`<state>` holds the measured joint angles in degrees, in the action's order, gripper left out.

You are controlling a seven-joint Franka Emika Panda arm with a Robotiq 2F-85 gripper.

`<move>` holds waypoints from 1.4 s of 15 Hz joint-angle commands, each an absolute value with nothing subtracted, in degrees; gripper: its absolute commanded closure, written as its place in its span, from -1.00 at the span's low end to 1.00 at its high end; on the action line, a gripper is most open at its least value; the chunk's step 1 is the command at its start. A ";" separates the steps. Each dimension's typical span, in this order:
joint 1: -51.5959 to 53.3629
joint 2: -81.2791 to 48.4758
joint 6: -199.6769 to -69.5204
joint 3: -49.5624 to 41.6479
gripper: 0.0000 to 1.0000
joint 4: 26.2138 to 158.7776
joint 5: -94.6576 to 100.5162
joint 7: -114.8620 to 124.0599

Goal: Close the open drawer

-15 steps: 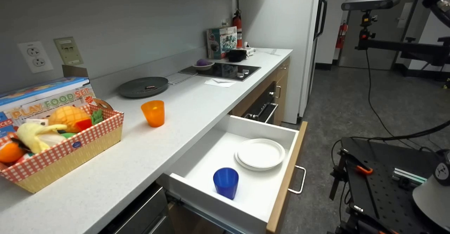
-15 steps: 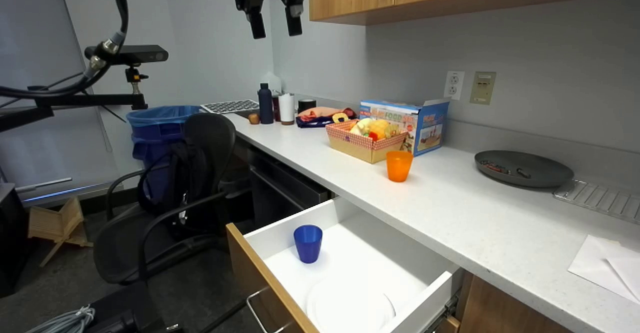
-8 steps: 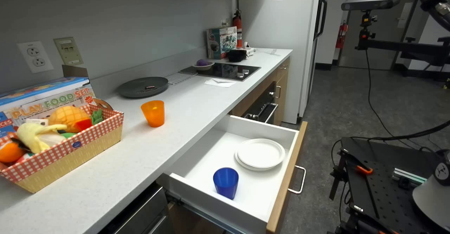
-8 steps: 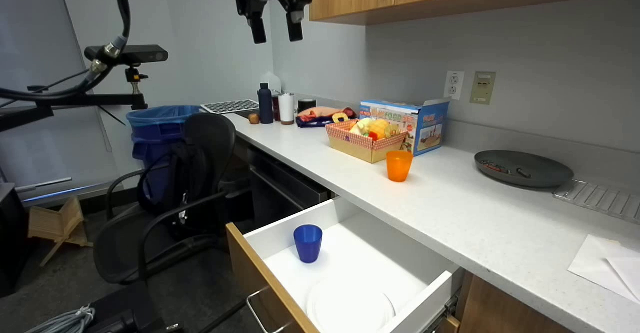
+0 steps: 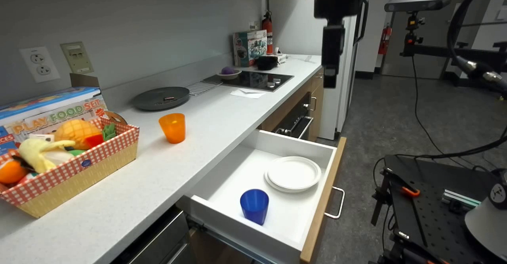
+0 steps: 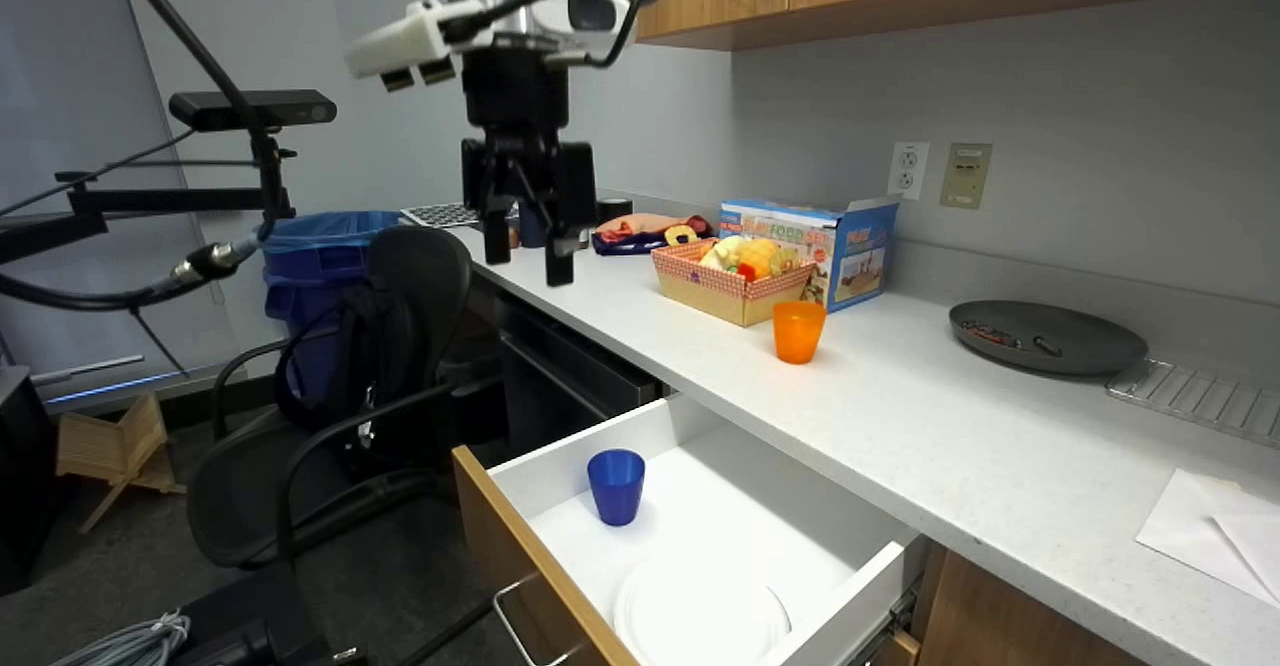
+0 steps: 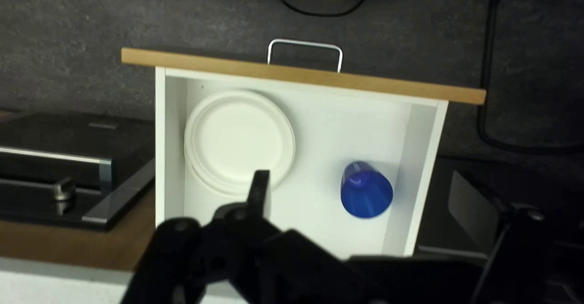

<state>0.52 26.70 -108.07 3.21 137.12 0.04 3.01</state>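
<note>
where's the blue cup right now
In the wrist view, the blue cup sits inside the open drawer, to the right of the white plates and close to the right-hand side wall.

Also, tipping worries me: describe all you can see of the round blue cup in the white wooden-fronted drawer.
The deep blue cup, seemingly translucent plastic, tapers from a wide open rim to a narrower base. It stands upright inside the open drawer, near a side wall, apart from the round white plates. Only the drawer floor appears to touch it.
</note>
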 commanded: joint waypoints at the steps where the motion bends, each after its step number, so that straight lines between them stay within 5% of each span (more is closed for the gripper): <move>1: 0.30 29.58 -112.46 3.36 -1.00 148.21 0.56 5.95; 7: -0.10 28.66 -118.04 2.80 -1.00 160.40 -0.37 9.25; 21: 0.12 20.66 -119.31 3.29 -1.00 158.19 0.15 12.23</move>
